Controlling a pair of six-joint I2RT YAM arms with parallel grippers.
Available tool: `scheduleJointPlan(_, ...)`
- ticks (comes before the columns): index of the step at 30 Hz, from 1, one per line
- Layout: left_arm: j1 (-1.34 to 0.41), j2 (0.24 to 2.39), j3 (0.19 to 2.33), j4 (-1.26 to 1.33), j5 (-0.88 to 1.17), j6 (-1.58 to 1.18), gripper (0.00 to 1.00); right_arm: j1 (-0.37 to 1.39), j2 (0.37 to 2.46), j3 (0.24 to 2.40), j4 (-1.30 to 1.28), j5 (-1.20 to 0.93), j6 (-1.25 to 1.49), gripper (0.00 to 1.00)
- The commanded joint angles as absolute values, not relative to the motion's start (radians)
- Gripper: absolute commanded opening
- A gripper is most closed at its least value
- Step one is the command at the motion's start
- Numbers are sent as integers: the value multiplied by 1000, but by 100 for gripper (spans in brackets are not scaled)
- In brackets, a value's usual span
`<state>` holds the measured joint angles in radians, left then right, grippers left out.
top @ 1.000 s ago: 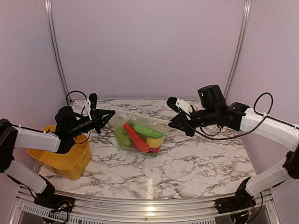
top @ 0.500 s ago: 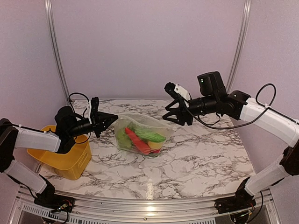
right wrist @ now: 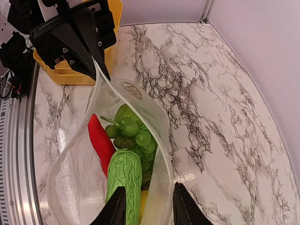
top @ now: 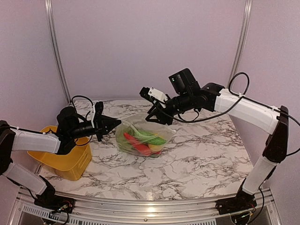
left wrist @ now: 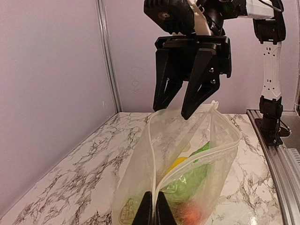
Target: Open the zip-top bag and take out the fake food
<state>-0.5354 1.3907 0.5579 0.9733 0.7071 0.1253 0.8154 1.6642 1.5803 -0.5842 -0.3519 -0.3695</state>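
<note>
The left gripper [left wrist: 153, 212] has its fingers pressed together on the near rim of the zip-top bag [left wrist: 220, 159], pinching the zip strip at one corner of the mouth. The right gripper [left wrist: 174, 111] hangs just over the far side of the mouth with its fingers part-spread. In the right wrist view the bag's far wall runs up between them, but nothing is clamped.

A second ago the right gripper was out to the right of the bag, closed on its edge, and the mouth was drawn taut between the two arms. Now it has let go and swung left to sit above the bag, and the mouth has slackened into a rounded, gaping loop. The left gripper has kept its pinch and hardly shifted.

The fake food [right wrist: 131, 136] lies inside the bag: a bunch of green grapes, a long red piece, a knobbly green piece and something yellow beneath. The bag rests on the marble table [top: 201, 159], a little left of centre and toward the back.

The yellow basket [top: 70, 164] stands at the table's left edge under the left forearm, near the bag but apart from it. The back wall [top: 140, 47] rises not far behind the right gripper. Bare marble runs to the right of the bag and forward to the near rail [top: 150, 206].
</note>
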Motion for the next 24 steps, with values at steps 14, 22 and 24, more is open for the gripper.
scheduleJointPlan(14,-546,1393,638,862,585,125,0,817,1812,1729,-635,-229,-302,0)
scheduleJointPlan(22,-545,1424,675,879,409,-29,4,774,1773,1694,-532,-266,-206,0)
scheduleJointPlan(24,-545,1443,706,853,384,-68,12,750,1749,1676,-495,-273,-170,0)
